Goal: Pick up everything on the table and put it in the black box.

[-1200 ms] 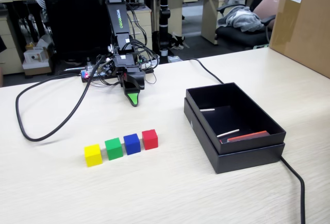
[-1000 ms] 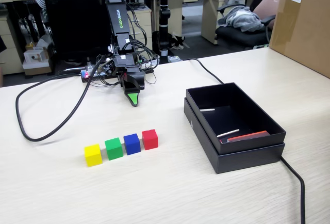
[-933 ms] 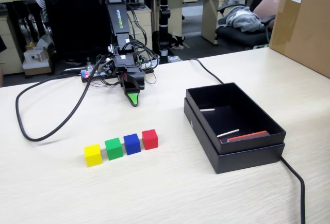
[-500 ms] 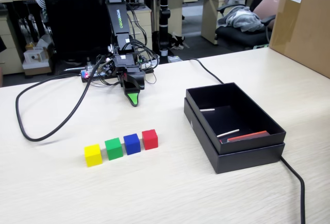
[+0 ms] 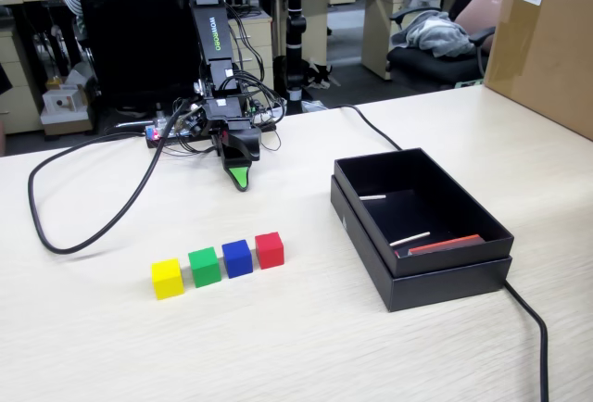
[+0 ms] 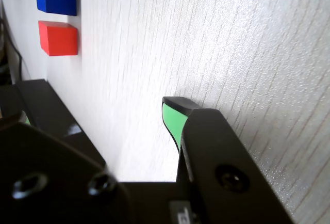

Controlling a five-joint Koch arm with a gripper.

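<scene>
Black box (image 5: pixel 419 263) sits on the table (image 5: pixel 278 346), right of centre in the fixed view, open-topped. Inside: two thin white sticks (image 5: pixel 409 238), one near the far wall, one near the front, and a flat red strip (image 5: pixel 445 244) along the front wall. No cubes in it.

Four cubes in a row on the table, left of the box and well apart from it: yellow cube (image 5: pixel 167 278), green cube (image 5: pixel 204 266), blue cube (image 5: pixel 236 257), red cube (image 5: pixel 269 249), just beside one another.

Gripper (image 5: pixel 239 178) tip-down at the table behind the row, holding nothing. Only one green-faced tip shows clearly; cannot tell whether the jaws are spread.

Brown carton (image 5: pixel 542 45) at far right.
</scene>
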